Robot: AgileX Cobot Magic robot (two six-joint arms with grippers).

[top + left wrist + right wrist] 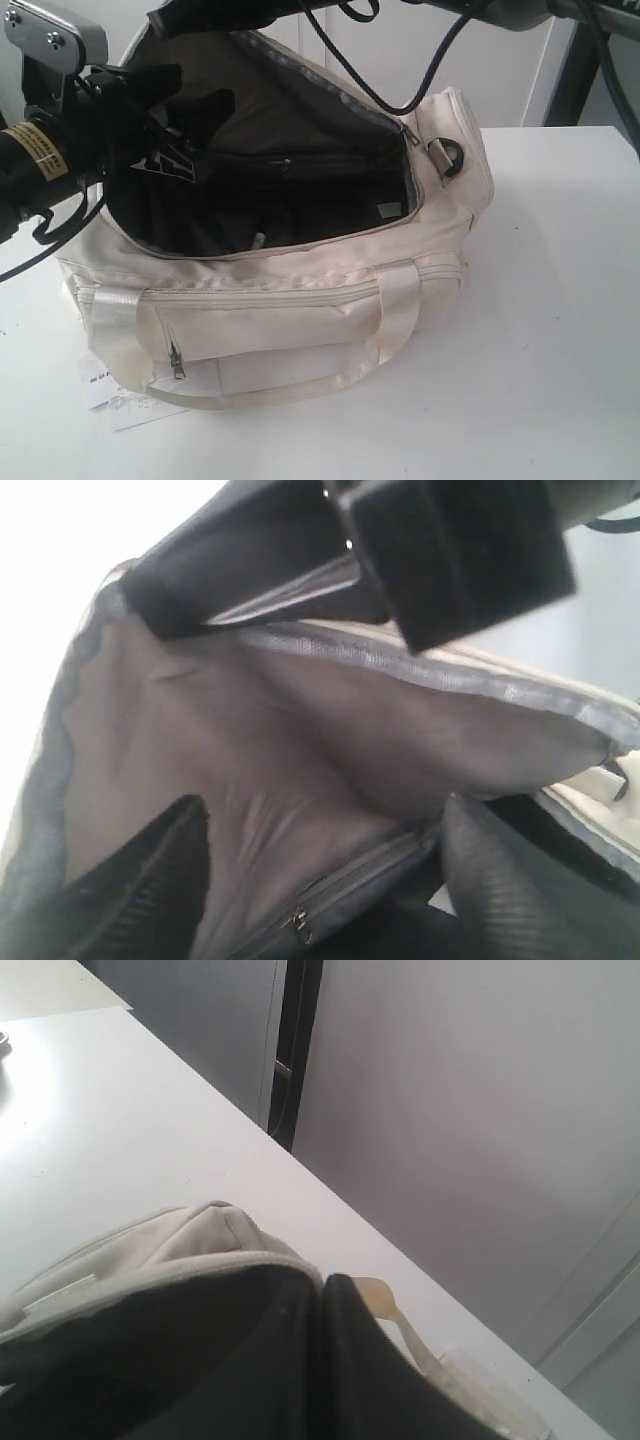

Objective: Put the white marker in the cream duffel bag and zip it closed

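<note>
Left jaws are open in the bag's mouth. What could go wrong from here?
The open left gripper sits in the mouth of the cream duffel bag; pulling out, its fingers may snag the dark lining. The right gripper pinches the far rim up; releasing early could drop it onto the left gripper.

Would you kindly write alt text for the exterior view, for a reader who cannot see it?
A large soft cream fabric duffel bag sits unzipped on a white table, dark lining exposed. The left arm's black end effector hovers at its mouth.
</note>
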